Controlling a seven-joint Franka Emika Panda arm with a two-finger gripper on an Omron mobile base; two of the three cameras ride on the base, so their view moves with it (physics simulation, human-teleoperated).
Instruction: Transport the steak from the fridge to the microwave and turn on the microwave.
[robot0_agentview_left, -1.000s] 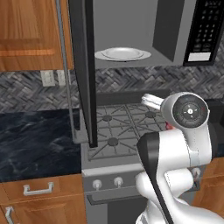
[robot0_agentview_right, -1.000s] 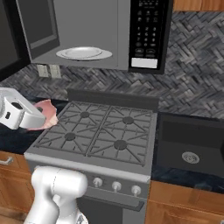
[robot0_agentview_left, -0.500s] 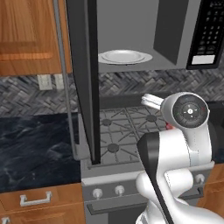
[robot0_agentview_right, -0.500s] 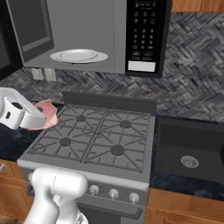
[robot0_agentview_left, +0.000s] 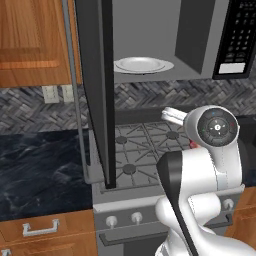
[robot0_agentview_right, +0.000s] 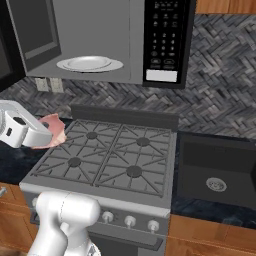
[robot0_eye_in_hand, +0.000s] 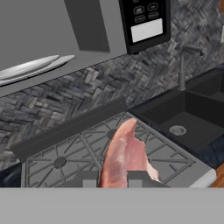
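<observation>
The steak (robot0_eye_in_hand: 124, 155), a pink-red slab with a paler edge, stands up between my finger tips, and my gripper (robot0_eye_in_hand: 112, 178) is shut on it above the stove's front left. From the right base view the steak (robot0_agentview_right: 54, 130) sticks out of my white hand at the stove's left edge. The microwave (robot0_agentview_right: 115, 30) hangs above the stove with its door (robot0_agentview_left: 95, 85) swung wide open to the left. A white plate (robot0_agentview_left: 142, 64) lies in its grey cavity, and the black keypad (robot0_agentview_right: 167, 37) sits on the right. The fridge is out of view.
A gas stove (robot0_agentview_right: 115, 155) with grates lies under the microwave. A dark sink (robot0_agentview_right: 217, 167) with a faucet (robot0_eye_in_hand: 183, 65) is to the right, a dark counter (robot0_agentview_left: 40, 170) to the left. The open door blocks room at the stove's left.
Both base views have shifted: the microwave and stove now look nearer and larger, so the camera moved. My hand keeps the steak in the same hold.
</observation>
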